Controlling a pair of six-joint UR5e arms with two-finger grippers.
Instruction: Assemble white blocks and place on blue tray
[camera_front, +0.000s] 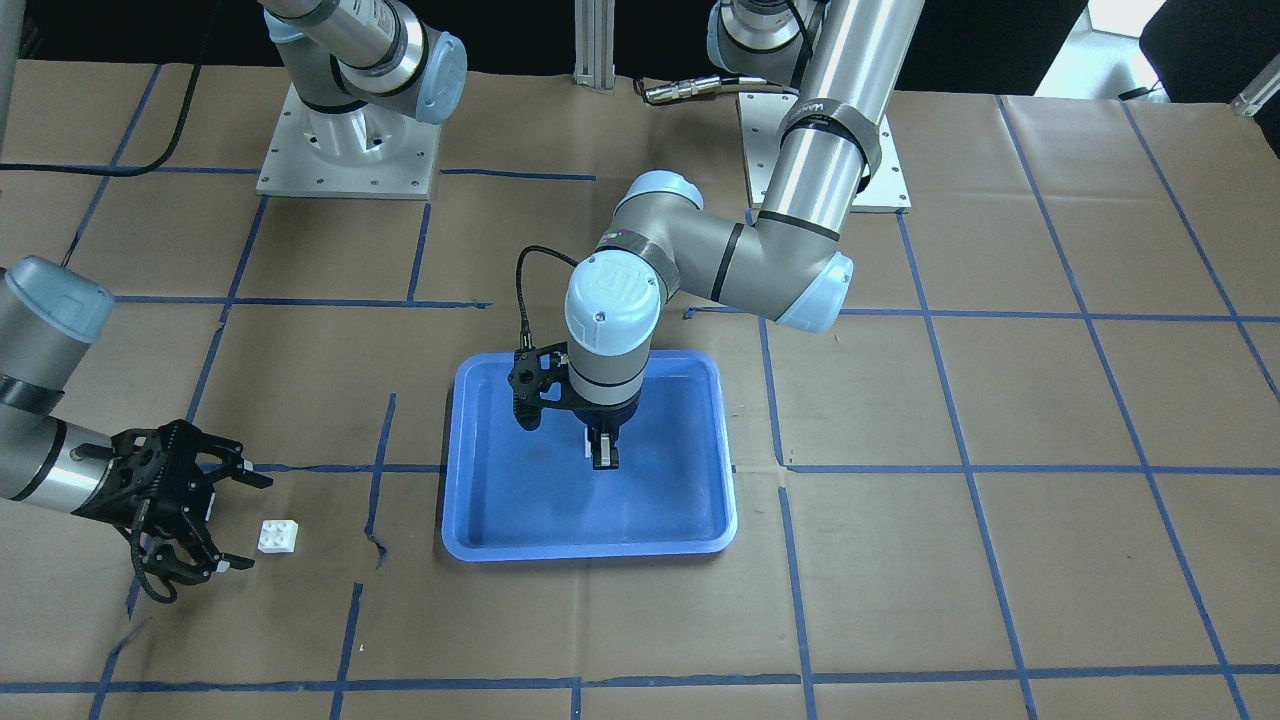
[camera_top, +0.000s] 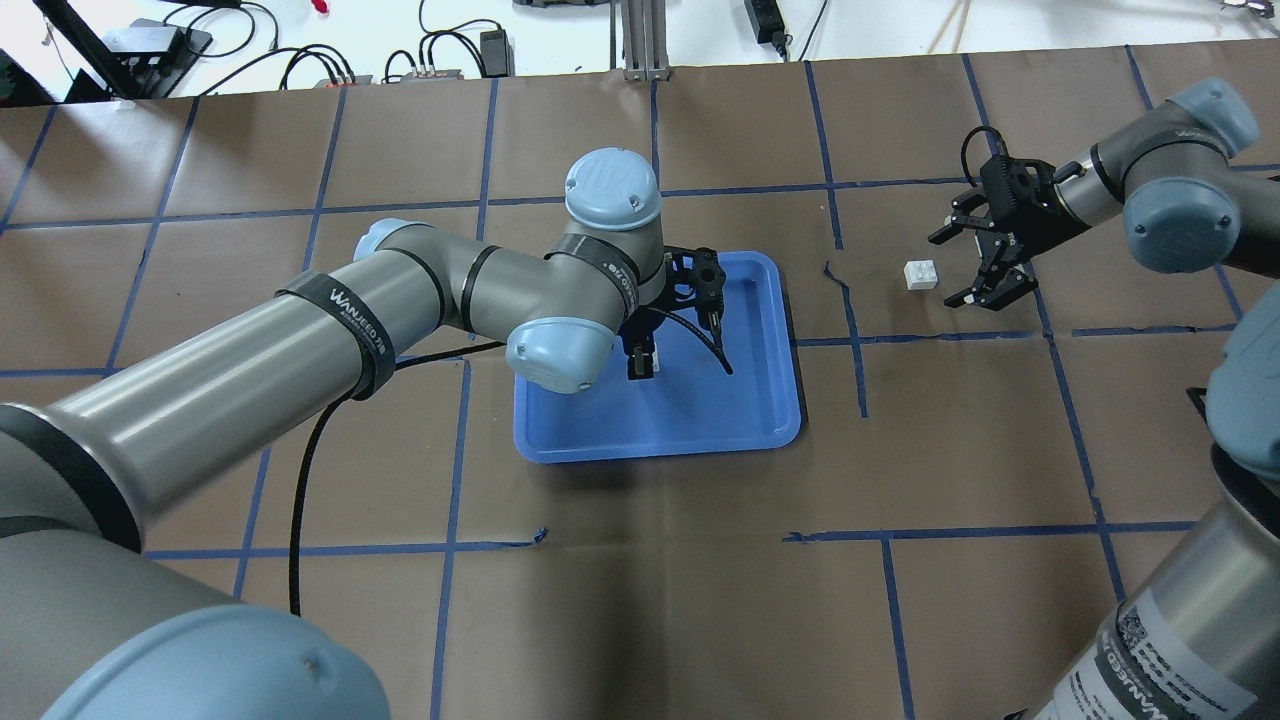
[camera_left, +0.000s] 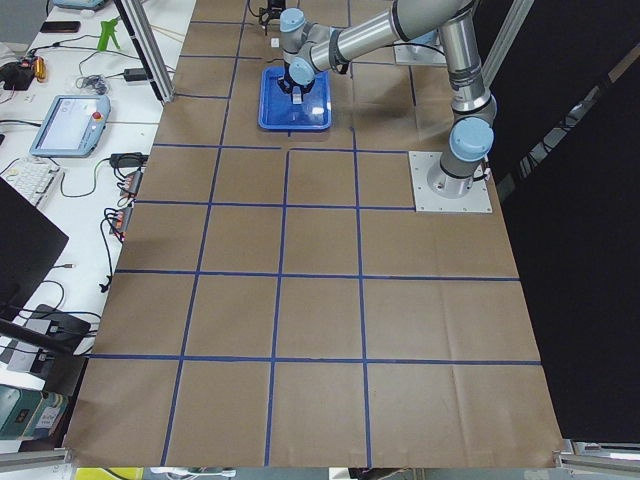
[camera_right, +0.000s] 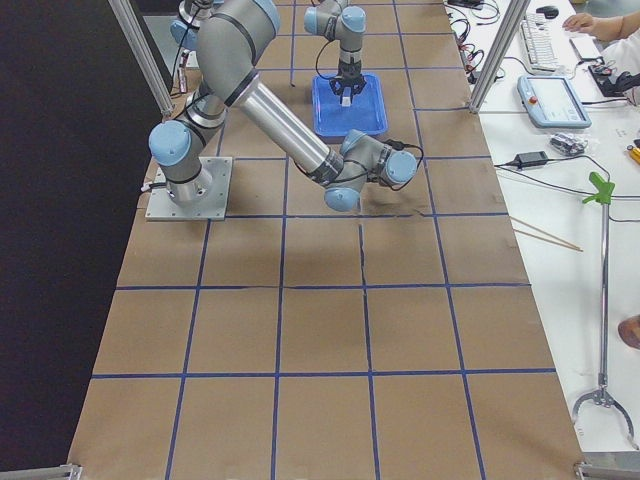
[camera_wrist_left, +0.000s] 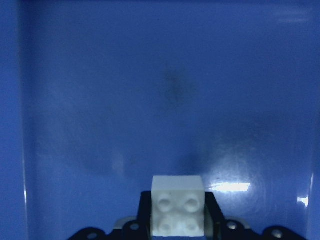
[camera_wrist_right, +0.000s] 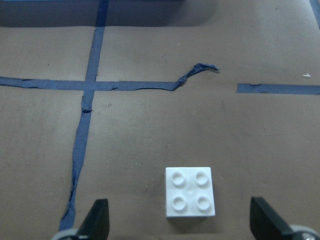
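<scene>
My left gripper (camera_front: 604, 458) is shut on one white block (camera_wrist_left: 177, 212) and holds it low over the middle of the blue tray (camera_front: 520, 500); I cannot tell whether the block touches the tray floor. The gripper also shows in the overhead view (camera_top: 641, 362), over the tray (camera_top: 720, 410). The second white block (camera_front: 278, 537) lies studs up on the brown paper, well to the side of the tray. My right gripper (camera_front: 250, 522) is open just beside it. In the right wrist view the block (camera_wrist_right: 190, 198) lies between the spread fingers (camera_wrist_right: 97, 222), untouched.
The table is covered with brown paper marked by a blue tape grid (camera_top: 850, 330); a torn tape end curls up between the tray and the loose block (camera_wrist_right: 200, 67). Both arm base plates (camera_front: 345, 150) stand at the robot's side of the table.
</scene>
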